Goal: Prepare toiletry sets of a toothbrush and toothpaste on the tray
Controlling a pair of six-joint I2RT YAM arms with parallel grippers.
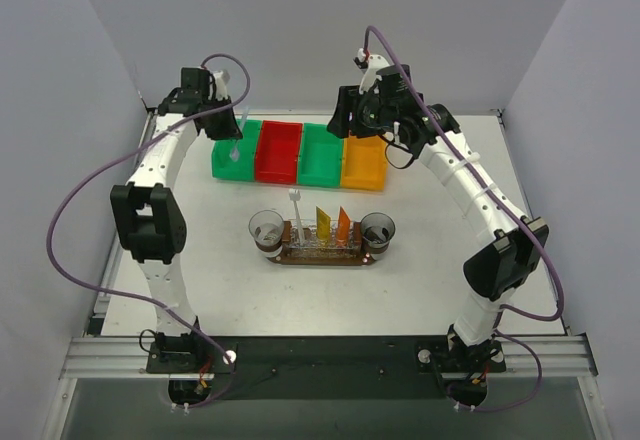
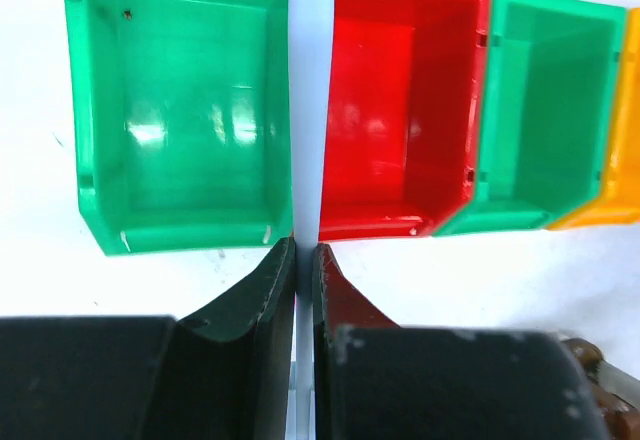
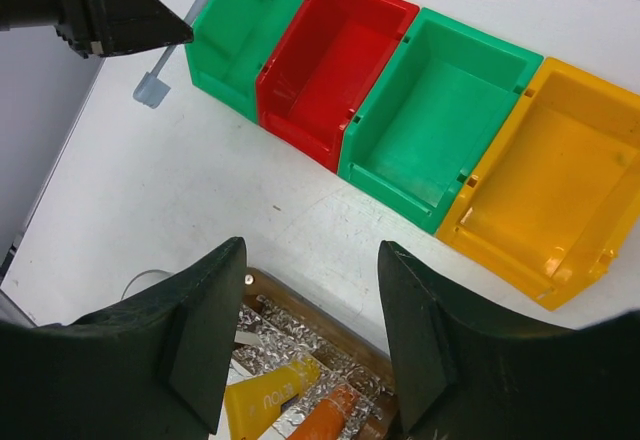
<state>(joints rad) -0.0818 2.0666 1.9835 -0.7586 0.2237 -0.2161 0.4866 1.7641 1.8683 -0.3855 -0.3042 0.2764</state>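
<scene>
My left gripper (image 1: pixel 230 120) is shut on a white toothbrush (image 1: pixel 238 140) and holds it hanging over the left green bin. In the left wrist view the toothbrush (image 2: pixel 305 110) runs straight out from the closed gripper (image 2: pixel 304 255). A second toothbrush (image 1: pixel 295 210) stands upright on the dark-brown tray (image 1: pixel 320 258), beside the yellow toothpaste (image 1: pixel 323 222) and the orange toothpaste (image 1: pixel 343 222). My right gripper (image 1: pixel 352 120) is open and empty above the bins. In the right wrist view the gripper (image 3: pixel 310 260) sits over the tray rim (image 3: pixel 300 305), the yellow tube (image 3: pixel 265 400) and the orange tube (image 3: pixel 335 415).
A row of bins stands at the back: green (image 1: pixel 237 148), red (image 1: pixel 279 150), green (image 1: pixel 323 153) and orange (image 1: pixel 364 163). All look empty in the wrist views. Two clear cups (image 1: pixel 266 226) (image 1: pixel 378 228) stand at the tray's ends.
</scene>
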